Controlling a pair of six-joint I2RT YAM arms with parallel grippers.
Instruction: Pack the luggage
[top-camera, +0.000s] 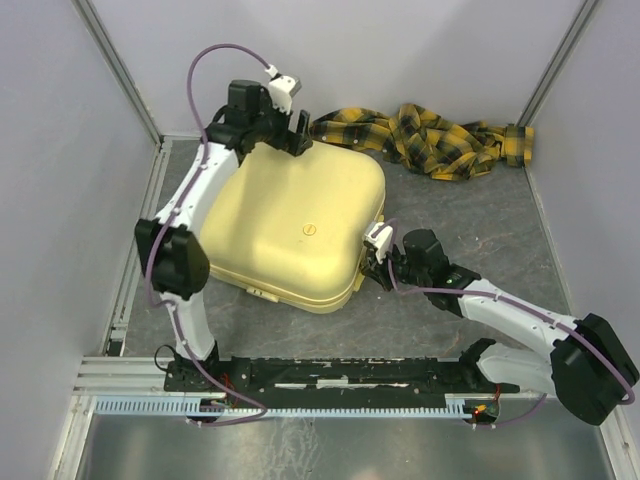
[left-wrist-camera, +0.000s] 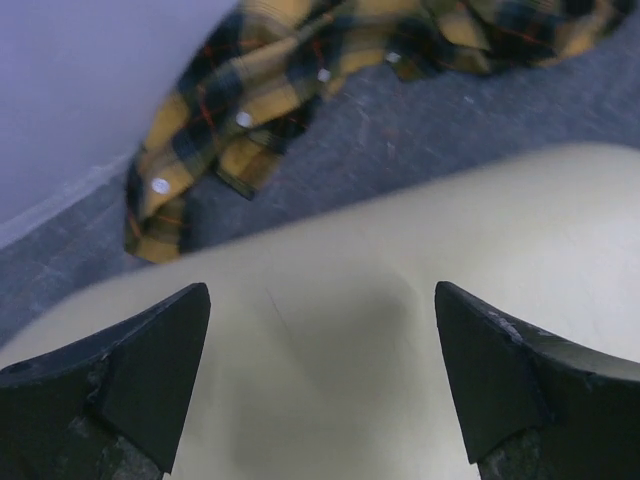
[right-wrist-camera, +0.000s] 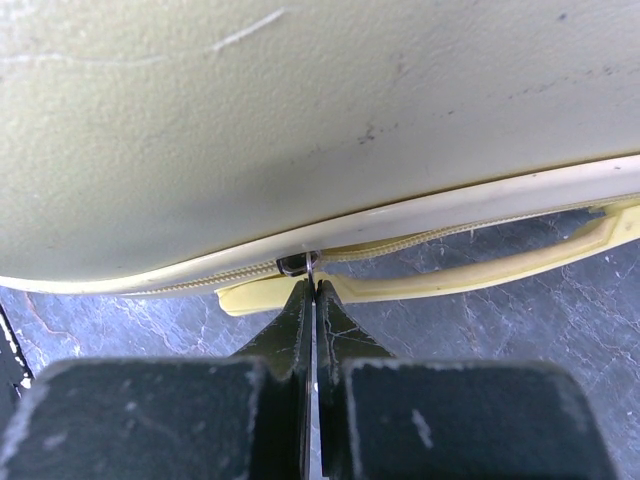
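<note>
Grey marbled tabletop (top-camera: 480, 215) bearing luggage (top-camera: 300, 225), pale walls (top-camera: 60, 120) around it; we're seeing left gripper (left-wrist-camera: 320, 290) spread above, right gripper (right-wrist-camera: 313, 286) pressed together at zipper (right-wrist-camera: 400, 243).

desk (top-camera: 470, 215): dark grey, marbled surface; pale wall panels (top-camera: 60, 150) stand along its left, far and right sides.
luggage (top-camera: 300, 215): pale-yellow hard shell with rounded corners, closed, lying flat on the desk, left of centre.
handle (right-wrist-camera: 480, 275): yellow, on the luggage's side, close over the desk.
plaid cloth (top-camera: 430, 135): yellow-and-black, crumpled along the desk's far edge; its left end is just beside the luggage's far corner, with a strip of desk between.
mounting rail (top-camera: 340, 375): black, across the near edge.
</note>
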